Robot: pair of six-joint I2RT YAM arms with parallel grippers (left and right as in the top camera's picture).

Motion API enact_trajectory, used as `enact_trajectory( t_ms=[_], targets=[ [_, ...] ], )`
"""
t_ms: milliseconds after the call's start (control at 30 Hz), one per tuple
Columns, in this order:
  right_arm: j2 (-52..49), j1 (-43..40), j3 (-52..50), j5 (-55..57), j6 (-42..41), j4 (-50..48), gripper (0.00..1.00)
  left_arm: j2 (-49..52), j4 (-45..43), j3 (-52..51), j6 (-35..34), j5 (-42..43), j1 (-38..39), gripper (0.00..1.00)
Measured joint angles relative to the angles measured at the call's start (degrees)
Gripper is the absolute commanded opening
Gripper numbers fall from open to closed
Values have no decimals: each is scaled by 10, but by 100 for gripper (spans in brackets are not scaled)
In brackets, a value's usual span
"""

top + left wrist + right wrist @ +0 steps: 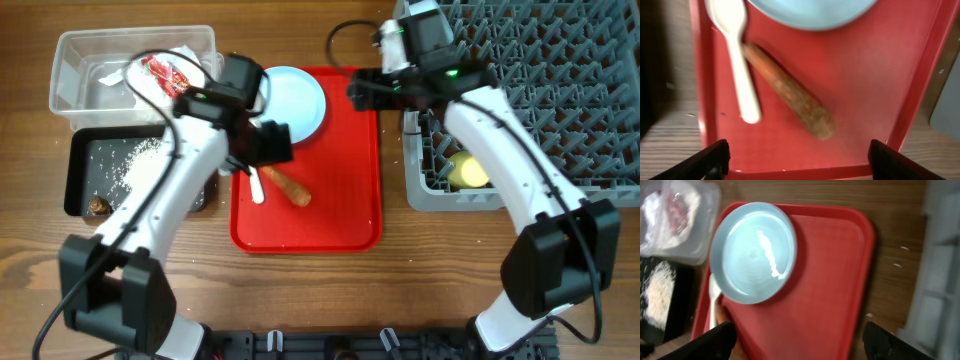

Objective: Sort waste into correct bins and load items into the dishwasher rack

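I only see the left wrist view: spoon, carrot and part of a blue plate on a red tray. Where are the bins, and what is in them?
Observer: The clear tub sits left of the red tray, at the far side of the table, with the red wrapper inside.
Operator: And the other bin?
Observer: The black tray lies next to the tub, nearer the robot, holding rice and a small brown lump.
Operator: Is anything loaded in the rack?
Observer: A yellow cup sits in the near-left corner of the grey rack.
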State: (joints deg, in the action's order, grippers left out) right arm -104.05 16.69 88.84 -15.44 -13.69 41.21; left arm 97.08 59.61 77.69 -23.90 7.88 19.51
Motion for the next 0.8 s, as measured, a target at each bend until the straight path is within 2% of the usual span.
enact_trajectory(
  t_ms=[200,467,567,700,733,800],
  targets=[
    [0,-22,0,-2,-4,28,84,44,-31,-29,-67,3,60,72],
    [0,-21,0,-6,-4,41,85,123,-45,-31,-116,-9,72,68],
    [0,-21,0,-7,-3,50,85,151,-55,-31,-125,-12,72,63],
    [0,-21,0,-7,-3,54,85,167,-59,-32,-134,-12,72,36],
    [0,-21,0,-7,-3,55,85,167,-60,-32,-135,-14,72,32],
    [0,-21,0,-7,-3,55,85,167,-62,-32,-137,-15,72,31]
  ],
)
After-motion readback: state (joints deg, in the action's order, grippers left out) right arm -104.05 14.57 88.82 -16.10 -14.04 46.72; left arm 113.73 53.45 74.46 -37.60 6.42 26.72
